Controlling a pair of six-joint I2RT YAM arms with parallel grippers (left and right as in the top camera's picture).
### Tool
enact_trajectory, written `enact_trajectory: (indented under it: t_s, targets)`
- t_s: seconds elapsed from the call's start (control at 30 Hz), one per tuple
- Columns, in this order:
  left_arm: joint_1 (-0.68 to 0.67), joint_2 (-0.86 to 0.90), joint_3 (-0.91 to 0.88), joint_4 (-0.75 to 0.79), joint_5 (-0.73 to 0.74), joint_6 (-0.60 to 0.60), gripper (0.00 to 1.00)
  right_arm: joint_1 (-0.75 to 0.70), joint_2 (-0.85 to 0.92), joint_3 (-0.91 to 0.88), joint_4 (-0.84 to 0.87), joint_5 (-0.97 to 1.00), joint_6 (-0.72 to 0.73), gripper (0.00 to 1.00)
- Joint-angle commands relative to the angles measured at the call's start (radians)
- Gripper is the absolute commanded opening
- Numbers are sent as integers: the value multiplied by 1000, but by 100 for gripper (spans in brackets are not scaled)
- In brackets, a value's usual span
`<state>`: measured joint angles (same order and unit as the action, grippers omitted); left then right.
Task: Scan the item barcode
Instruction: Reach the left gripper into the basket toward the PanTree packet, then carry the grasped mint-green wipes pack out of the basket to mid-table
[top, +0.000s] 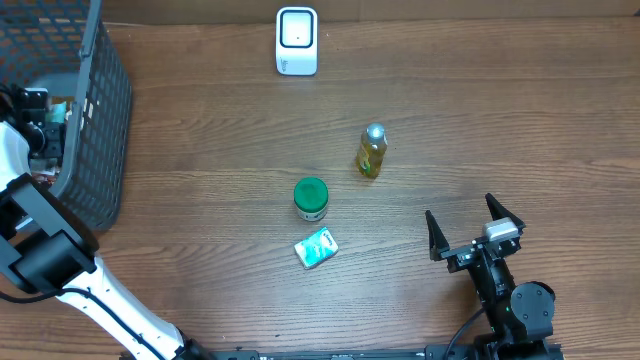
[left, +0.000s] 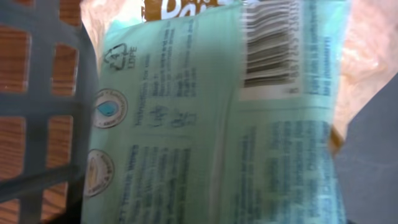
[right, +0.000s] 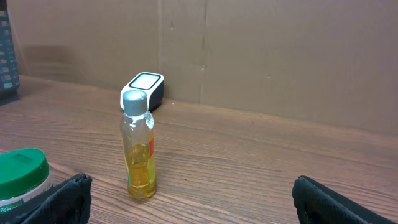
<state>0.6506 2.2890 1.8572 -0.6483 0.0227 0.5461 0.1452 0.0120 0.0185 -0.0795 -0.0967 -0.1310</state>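
The pack of wipes (left: 211, 124) fills the left wrist view. It is soft mint-green film with its barcode (left: 273, 53) at the upper right of the frame, and it lies against the basket (left: 37, 106) grid at the left.

The left gripper (top: 50, 125) should probably pinch an edge away from the stripes, lift the pack over the wall, and keep the film flat toward the scanner (top: 297, 40) at top centre. Whether its jaws grasp the pack, I cannot tell.

The right gripper (top: 458, 208), at lower right, stands spread and empty.

A mock shop checkout: a scanner (top: 297, 41), basket (top: 100, 110) and bottle (top: 371, 151) on a desk (top: 200, 150), with cardboard (right: 280, 56) behind.
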Motion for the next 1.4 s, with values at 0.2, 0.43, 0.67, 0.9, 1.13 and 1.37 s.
enact_trajectory:
  t_s: [0.2,0.43,0.67,0.9,1.13,1.37]
  targets:
    - [-11,-50,-25,-52,-2,-113,41,-3,-9,-11,3,6,2,100]
    - [-56,-293,-25,-12,-3,-205,41,-3,-9,-11,3,6,2,100]
    - [-116,-546,-25,-2,-2,-284,41,-3,-9,-11,3,6,2,100]
    - [-238,-744,-25,-74,-7,-358,41,-3,-9,-11,3,6,2,100]
    - [-425,-827,-26,-381,-3,-548,40,-3,-9,-11,3,6,2,100]
    - [-631,-776,-113,-538,-3,-622,37,-3,-9,-11,3,6,2,100]
